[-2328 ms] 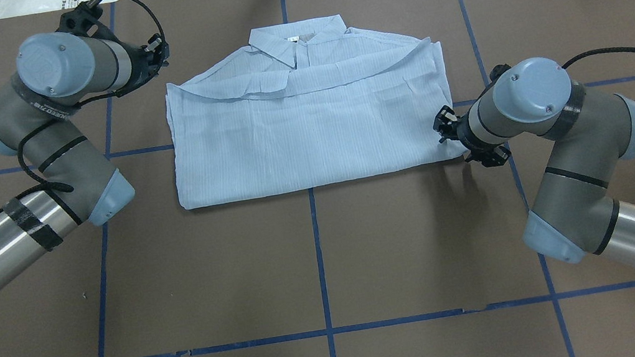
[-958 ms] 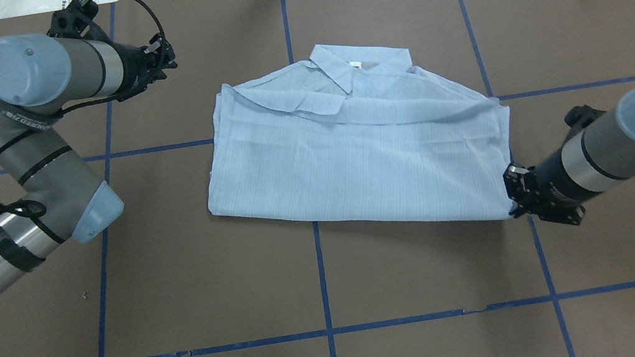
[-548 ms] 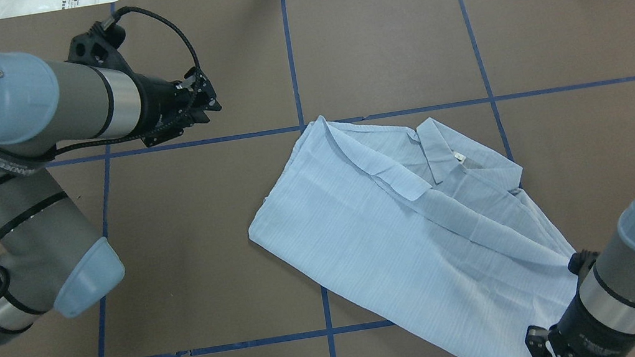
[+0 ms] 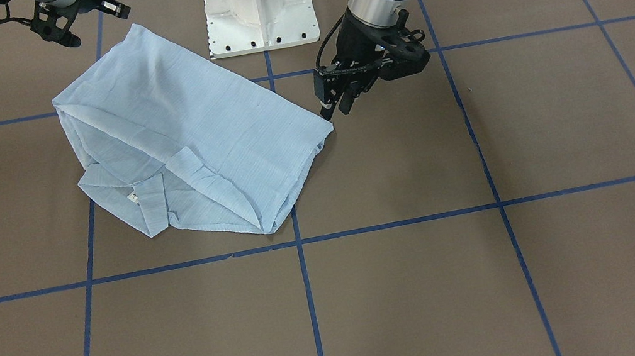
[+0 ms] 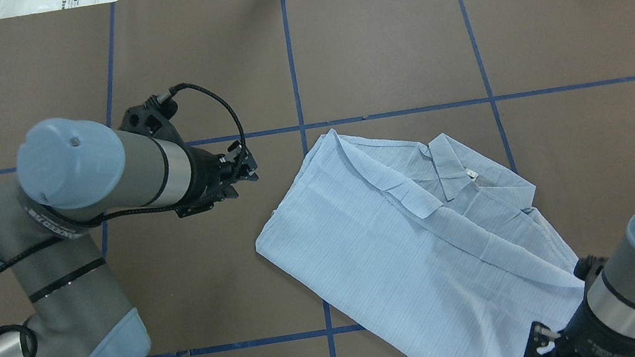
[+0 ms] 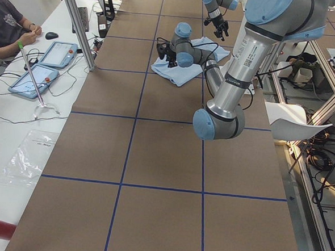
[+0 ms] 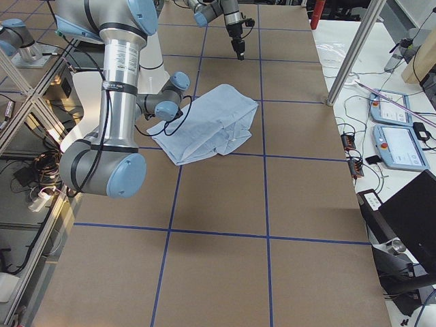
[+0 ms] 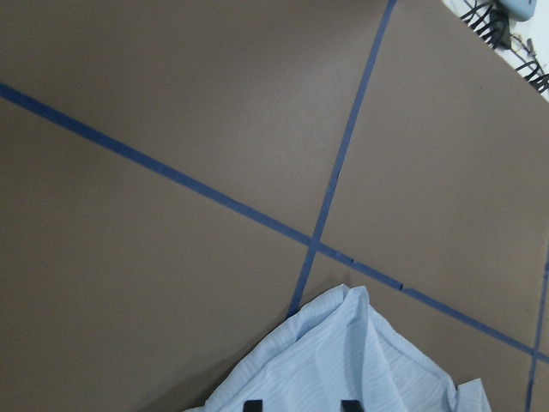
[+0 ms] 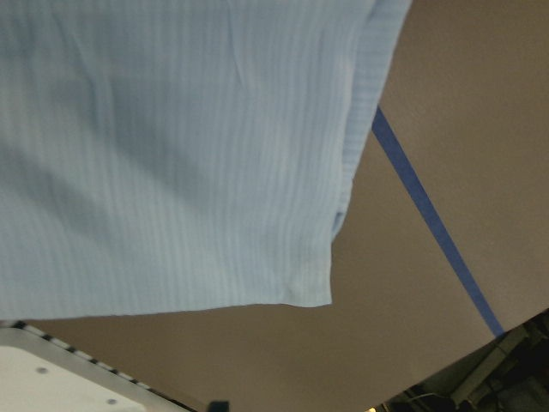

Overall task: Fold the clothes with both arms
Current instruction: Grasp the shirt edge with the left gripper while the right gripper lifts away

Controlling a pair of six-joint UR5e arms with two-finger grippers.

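Where tape [image 4: 401,223] grids brown table [image 4: 594,274], left fingers [image 4: 325,107] gape empty; right fingers [image 4: 113,8] unclear.

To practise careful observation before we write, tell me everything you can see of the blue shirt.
The shirt is thin, pale-blue, finely striped cloth, folded into a rough rectangle. It lies flat and skewed on the brown table, its pointed collar and white neck label facing up. The left end effector hangs open just beside one corner; whether the right end effector touches another is unclear.

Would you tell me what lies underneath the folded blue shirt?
Under the shirt: brown table cover, with blue tape lines running beneath it. Anything else is hidden by cloth.
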